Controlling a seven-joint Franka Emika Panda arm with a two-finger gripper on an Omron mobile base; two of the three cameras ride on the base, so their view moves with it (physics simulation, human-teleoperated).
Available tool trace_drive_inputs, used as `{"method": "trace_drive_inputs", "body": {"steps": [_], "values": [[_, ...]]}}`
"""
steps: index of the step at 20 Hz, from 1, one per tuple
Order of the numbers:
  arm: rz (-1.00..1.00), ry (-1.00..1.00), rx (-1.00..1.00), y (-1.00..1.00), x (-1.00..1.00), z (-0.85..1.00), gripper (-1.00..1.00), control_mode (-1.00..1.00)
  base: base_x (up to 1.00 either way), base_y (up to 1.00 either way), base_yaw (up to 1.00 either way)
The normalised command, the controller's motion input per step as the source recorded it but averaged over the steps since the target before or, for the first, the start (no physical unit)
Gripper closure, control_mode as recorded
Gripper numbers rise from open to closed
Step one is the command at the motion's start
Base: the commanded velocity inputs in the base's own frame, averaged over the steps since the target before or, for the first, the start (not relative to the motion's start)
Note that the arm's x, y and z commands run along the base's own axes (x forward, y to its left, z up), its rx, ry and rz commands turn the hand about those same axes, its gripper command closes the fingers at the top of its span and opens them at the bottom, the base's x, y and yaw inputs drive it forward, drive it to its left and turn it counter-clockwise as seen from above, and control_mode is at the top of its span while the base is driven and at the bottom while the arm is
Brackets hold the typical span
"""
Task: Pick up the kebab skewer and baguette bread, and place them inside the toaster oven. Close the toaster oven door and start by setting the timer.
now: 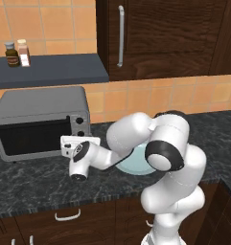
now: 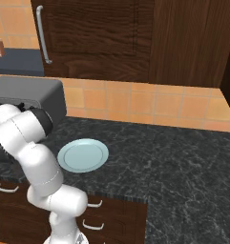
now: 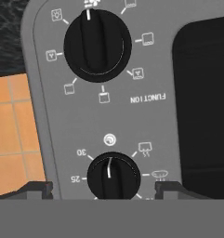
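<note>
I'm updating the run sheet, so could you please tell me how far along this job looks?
The toaster oven door is closed and the plate is bare, though the food isn't visible inside. In hand: the gripper, fingers apart, straddles the timer knob. Left: turning it.

A rendered domestic kitchen. A dark speckled stone worktop (image 2: 173, 157) runs above dark wood base cabinets with pale drawer handles (image 1: 67, 216). The wall behind is faced with orange-tan tiles (image 2: 150, 105), and a tall dark wood cupboard with a long metal handle (image 1: 120, 36) hangs above. A grey toaster oven (image 1: 40, 119) with black knobs stands on the worktop beside a round pale-blue plate (image 2: 83, 155). Two small jars (image 1: 17, 53) rest on a dark shelf (image 1: 59, 69).
</note>
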Motion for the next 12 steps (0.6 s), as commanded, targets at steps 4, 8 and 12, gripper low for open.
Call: {"method": "trace_drive_inputs", "body": {"steps": [4,8,12], "values": [[-0.01,0.00,0.00,0.00,0.10,-0.19,-1.00,-1.00,0.00,0.00,0.00],[0.00,0.00,0.00,-0.03,0.11,-0.14,1.00,-1.00,0.00,0.00,0.00],[0.00,0.00,0.00,-0.07,0.15,-0.17,1.00,-1.00,0.00,0.00,0.00]]}}
